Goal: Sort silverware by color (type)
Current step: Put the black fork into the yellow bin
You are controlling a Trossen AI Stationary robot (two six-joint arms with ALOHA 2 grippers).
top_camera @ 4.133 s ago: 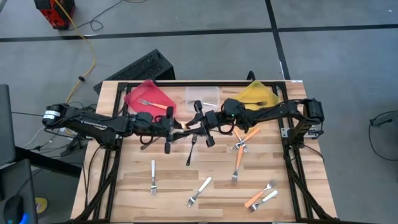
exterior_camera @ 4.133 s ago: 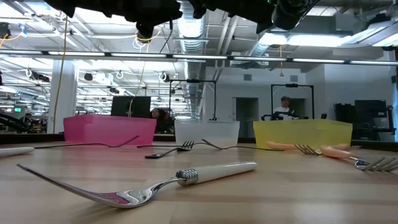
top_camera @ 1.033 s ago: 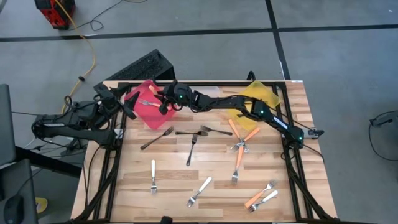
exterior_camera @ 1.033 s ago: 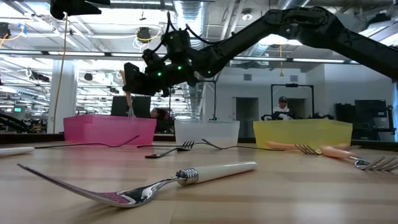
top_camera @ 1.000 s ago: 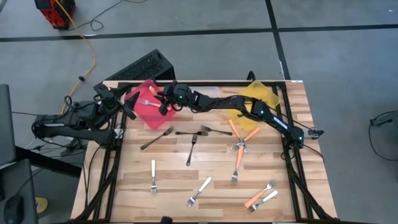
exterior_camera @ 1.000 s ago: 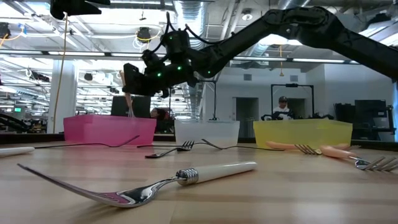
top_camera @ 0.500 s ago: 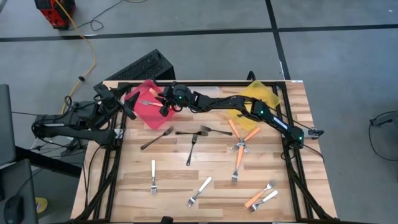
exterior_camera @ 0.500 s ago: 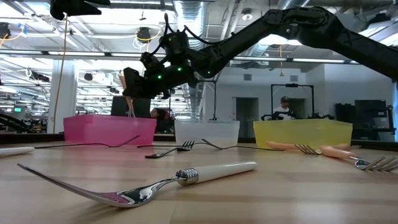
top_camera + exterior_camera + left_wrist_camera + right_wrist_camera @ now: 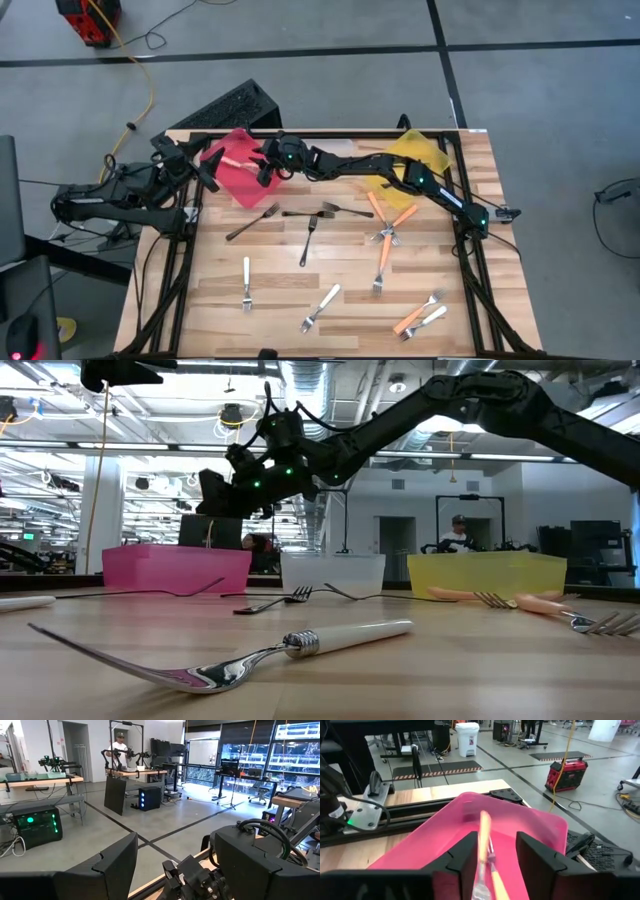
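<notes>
— Right jaws have spread since a second ago, and the orange fork that hung from them over the red bin is dropping free.

— Where is it now?

— Between the parted fingers in the right wrist view, blurred, above another orange fork lying in the bin. From above, an orange handle shows inside the bin at the far left of the counter.

— So that one counts as sorted?

— I'd judge so; it is falling inside the walls, not over the rim.

— And the left arm?

— Parked off the left edge, its jaws spread wide and holding nothing.

— What is left?

— Plenty. Black forks lie mid-counter, just near of the bins. Orange ones lie toward the right, and white ones along the near side. The yellow bin sits far right. The clear bin between the two is mostly hidden under the right arm.
</notes>
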